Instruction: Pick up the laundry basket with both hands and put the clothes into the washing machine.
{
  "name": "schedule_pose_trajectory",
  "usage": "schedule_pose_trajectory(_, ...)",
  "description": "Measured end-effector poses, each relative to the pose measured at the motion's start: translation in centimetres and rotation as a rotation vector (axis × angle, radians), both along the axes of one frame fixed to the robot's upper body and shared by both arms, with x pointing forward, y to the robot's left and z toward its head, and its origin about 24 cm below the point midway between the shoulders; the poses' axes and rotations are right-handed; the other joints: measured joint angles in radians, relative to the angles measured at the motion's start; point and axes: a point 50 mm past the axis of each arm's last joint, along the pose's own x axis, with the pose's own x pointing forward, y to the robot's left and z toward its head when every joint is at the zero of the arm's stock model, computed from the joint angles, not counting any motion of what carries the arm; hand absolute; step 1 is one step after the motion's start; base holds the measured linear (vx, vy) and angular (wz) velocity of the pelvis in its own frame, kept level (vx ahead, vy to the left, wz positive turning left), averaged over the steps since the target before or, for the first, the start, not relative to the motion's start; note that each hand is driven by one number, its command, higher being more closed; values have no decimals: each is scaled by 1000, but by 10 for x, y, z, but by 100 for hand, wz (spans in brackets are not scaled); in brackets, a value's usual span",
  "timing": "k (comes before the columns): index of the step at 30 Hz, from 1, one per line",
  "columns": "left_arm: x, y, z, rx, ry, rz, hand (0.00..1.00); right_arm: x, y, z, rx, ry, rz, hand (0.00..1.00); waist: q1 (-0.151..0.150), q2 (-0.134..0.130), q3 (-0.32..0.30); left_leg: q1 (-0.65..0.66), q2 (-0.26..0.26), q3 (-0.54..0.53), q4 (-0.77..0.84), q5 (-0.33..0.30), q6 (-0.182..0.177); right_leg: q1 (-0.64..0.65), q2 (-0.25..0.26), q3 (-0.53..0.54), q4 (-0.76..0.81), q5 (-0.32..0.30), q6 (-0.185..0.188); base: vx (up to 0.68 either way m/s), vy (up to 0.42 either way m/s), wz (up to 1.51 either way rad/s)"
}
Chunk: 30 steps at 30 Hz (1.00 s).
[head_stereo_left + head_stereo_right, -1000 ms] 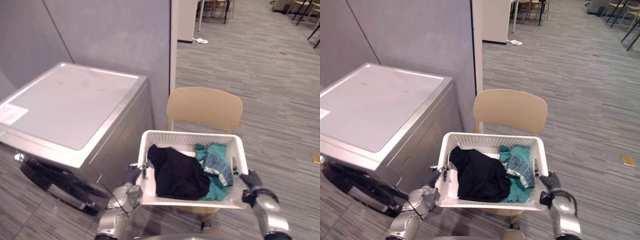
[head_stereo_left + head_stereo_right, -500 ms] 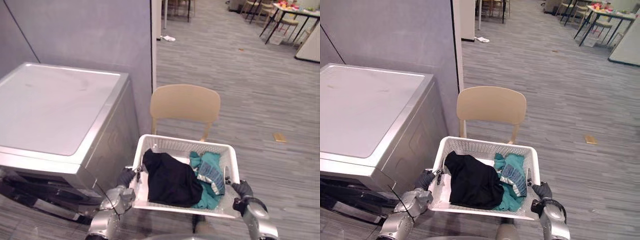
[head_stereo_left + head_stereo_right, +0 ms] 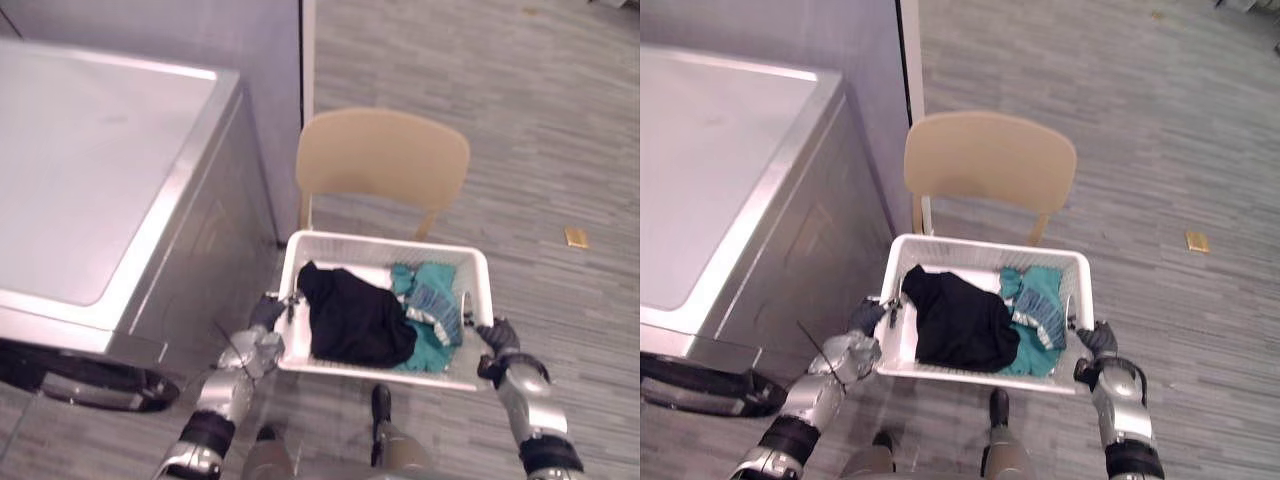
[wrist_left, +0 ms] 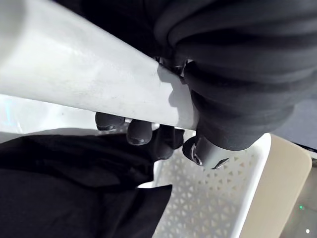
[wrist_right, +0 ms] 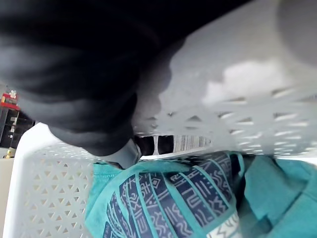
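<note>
White perforated plastic laundry basket (image 3: 385, 243), opposite rims clenched by left hand (image 3: 262, 345) and right hand (image 3: 500, 338); crumpled black garment (image 3: 355, 322) nearer the left, teal patterned cloth (image 3: 432, 310) nearer the right.

We saw the washing machine (image 3: 110, 160) cut off by the left edge, its front mostly out of sight. The laundry basket (image 3: 385, 246) hid the seat of the chair (image 3: 382, 160), and the black garment (image 3: 355, 320) covered part of the teal garment (image 3: 432, 300). We could not tell what the small tan scrap (image 3: 576, 237) on the floor (image 3: 560, 120) was
</note>
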Motion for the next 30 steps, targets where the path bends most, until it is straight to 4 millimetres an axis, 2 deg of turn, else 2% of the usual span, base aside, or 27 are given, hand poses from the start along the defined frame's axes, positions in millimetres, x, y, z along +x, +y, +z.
schedule_pose_trajectory(2, 13, 3, 16, 3, -57, 15, 100, 19, 3, 18, -8, -65, 11, 100, 0, -3, 50, -28, -1, -14, -1, 15, -3, -21, -1, -14, -2, 16, -6, -75, -44, 14)
schedule_pose_trajectory(4, 22, 5, 23, 10, -85, 25, 100, 29, 4, 29, -19, -97, 33, 100, 8, 1, 75, -47, -1, -15, -3, 27, -7, -39, -1, -18, -5, 29, -11, -89, -50, 5)
schedule_pose_trajectory(10, 44, 8, 41, 40, -128, 41, 100, 52, 8, 49, -46, -143, 37, 100, 21, 1, 128, -97, -1, -6, -19, 45, -10, -102, 1, -13, -14, 63, -23, -87, -45, -6)
schedule_pose_trajectory(12, 53, 6, 50, 46, -146, 40, 100, 60, 7, 59, -60, -164, 39, 100, 22, 0, 174, -107, -3, -3, -14, 47, -12, -113, 1, -6, -14, 74, -27, -99, -30, -7)
schedule_pose_trajectory(19, 69, 6, 67, 71, -183, 36, 100, 69, 8, 65, -41, -177, 18, 100, 21, -4, 247, -158, -3, -3, 25, 47, -14, -148, 4, 8, -15, 79, -20, -79, -33, -3)
schedule_pose_trajectory(24, 82, 4, 82, 124, -211, 27, 100, 76, 9, 67, -20, -183, 5, 100, 24, -4, 251, -188, -3, -4, 54, 44, -18, -165, 5, 12, -15, 88, -24, -88, -6, 0)
schedule_pose_trajectory(30, 97, 12, 115, 162, -300, 40, 100, 94, 18, 88, -24, -236, 16, 100, 31, -9, 282, -212, 2, 6, 67, 45, -24, -191, 12, 26, -17, 97, -23, -82, 7, -6)
